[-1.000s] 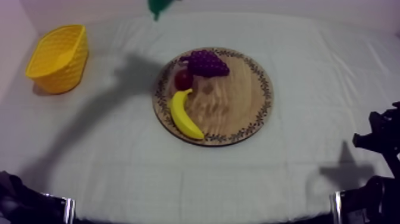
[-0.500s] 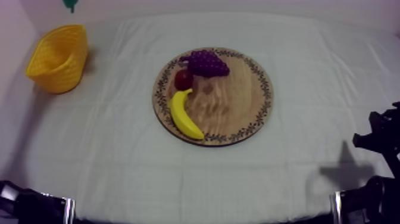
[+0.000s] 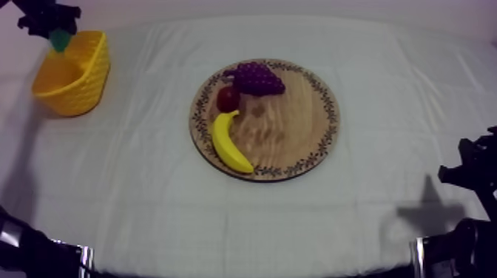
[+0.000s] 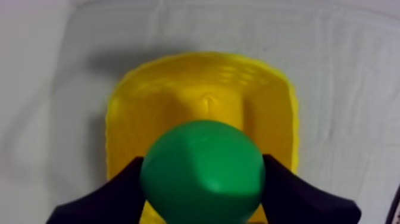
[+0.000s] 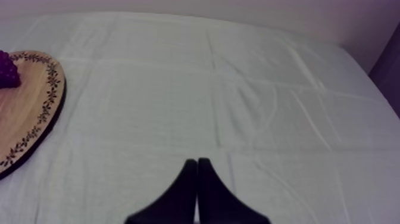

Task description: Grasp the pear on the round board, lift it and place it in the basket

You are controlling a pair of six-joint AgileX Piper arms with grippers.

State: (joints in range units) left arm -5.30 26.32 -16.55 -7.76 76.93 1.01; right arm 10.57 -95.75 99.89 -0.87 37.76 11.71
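The left jaws are closed on the pear (image 4: pixel 202 173), one black finger (image 4: pixel 110 199) pressed to each side of its round green body. In the left wrist view the pear hangs over the open mouth of the yellow basket (image 4: pixel 271 119), whose woven floor and walls show beneath it. That view shows only a smooth, rounded end of the pear, so its long axis seems to run away from the jaws, down toward the basket. In the top view the green tip (image 3: pixel 60 39) showing below the jaws narrows toward the basket's far rim, which suggests the slim end points down, though this is not certain. The basket (image 3: pixel 72 74) stands at the far left corner of the table (image 3: pixel 148 192). The table is covered by a grey-white cloth marked with soft fold lines and a few creases. A round wooden board (image 3: pixel 296 126) with a patterned rim lies near the middle of the table. A bunch of purple grapes (image 3: pixel 257 78) sits at the board's far side and a small red fruit (image 3: pixel 228 98) lies just beside it. A yellow banana (image 3: pixel 228 142) curves along the board's left side. The right jaws are closed on nothing, the fingers (image 5: pixel 191 193) lying together as a narrow wedge over bare cloth, with the board's edge (image 5: pixel 36 119) off to one side. The right arm (image 3: pixel 473 177) sits by the near right corner. Plain pale walls rise behind the table's far and left edges.
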